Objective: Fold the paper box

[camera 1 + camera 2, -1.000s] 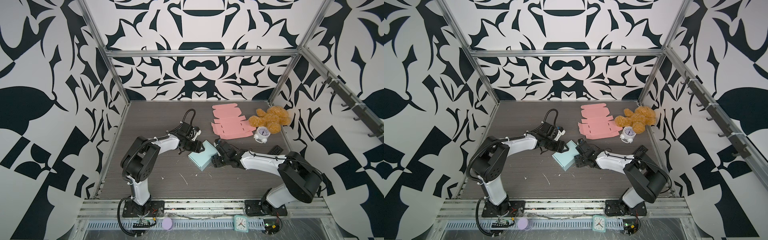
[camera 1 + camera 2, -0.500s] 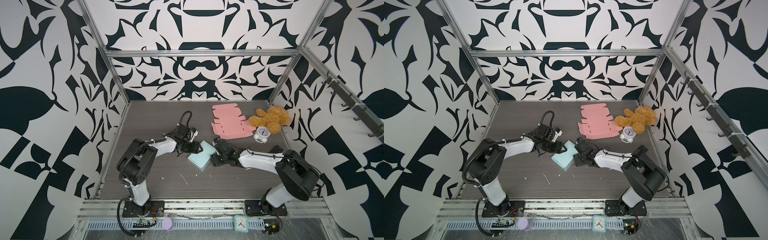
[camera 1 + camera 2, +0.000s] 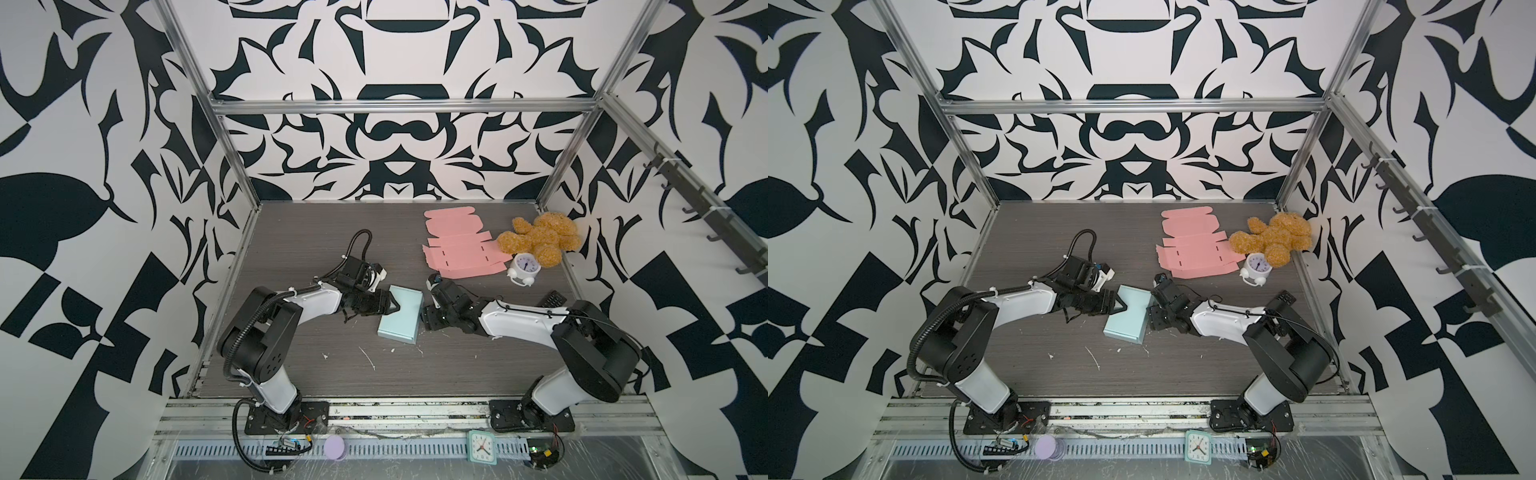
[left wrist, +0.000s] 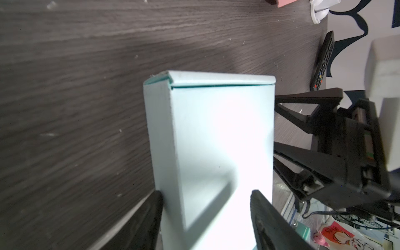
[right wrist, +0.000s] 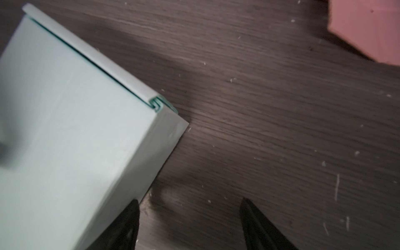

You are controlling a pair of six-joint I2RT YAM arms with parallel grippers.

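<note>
The light blue paper box (image 3: 401, 318) (image 3: 1126, 320) lies closed and flat at mid-table, its lid seam showing in the left wrist view (image 4: 216, 129) and the right wrist view (image 5: 65, 129). My left gripper (image 3: 394, 308) (image 3: 1121, 307) (image 4: 204, 194) is open and straddles the box's left edge. One finger rests against the side wall low by the table, and the other hangs just above the top face. My right gripper (image 3: 426, 318) (image 3: 1150, 321) (image 5: 188, 201) is open at the box's right side. One fingertip touches the wall and only bare table lies between the fingers.
A flat pink cardboard blank (image 3: 461, 249) (image 3: 1196, 249) lies at the back right. Beside it are a brown teddy bear (image 3: 540, 239), a white alarm clock (image 3: 524, 268) and a black remote (image 3: 550, 299). Small paper scraps (image 3: 368, 357) litter the table in front of the box.
The box has turned from lying diagonally to lying nearly square with the table's front. Both grippers stayed at its sides, and the left jaws have spread a little wider.
</note>
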